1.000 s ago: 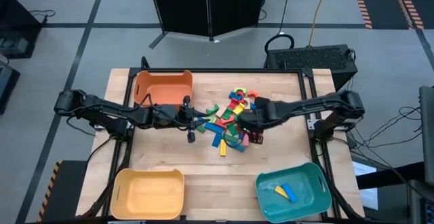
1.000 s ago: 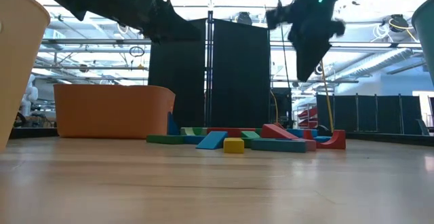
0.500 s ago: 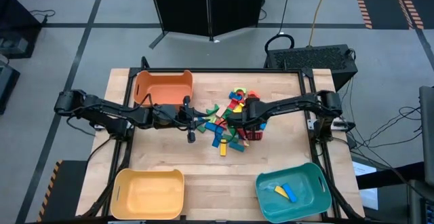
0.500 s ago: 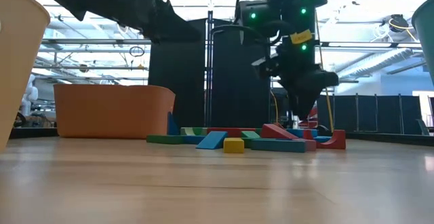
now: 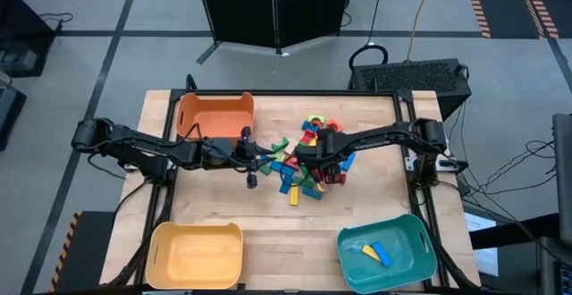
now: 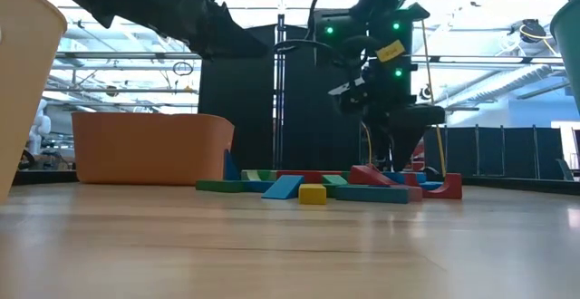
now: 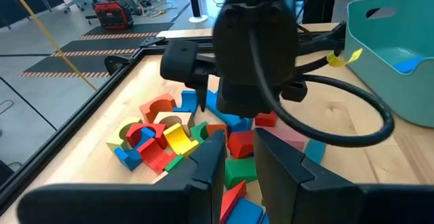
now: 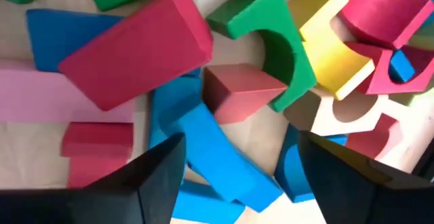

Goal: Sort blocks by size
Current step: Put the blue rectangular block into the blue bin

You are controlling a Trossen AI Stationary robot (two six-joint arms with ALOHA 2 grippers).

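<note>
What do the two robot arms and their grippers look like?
Both arms are dark, nearly black, built of slim jointed links. The right arm shows green lights, a yellow tag and a black cable looping off the wrist. The right gripper has two flat, matte black fingers. The left gripper has the same blocky black fingers.

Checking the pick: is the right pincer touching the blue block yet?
Cannot tell. Right wrist view: right pincer open astride the blue block; contact unclear.
</note>
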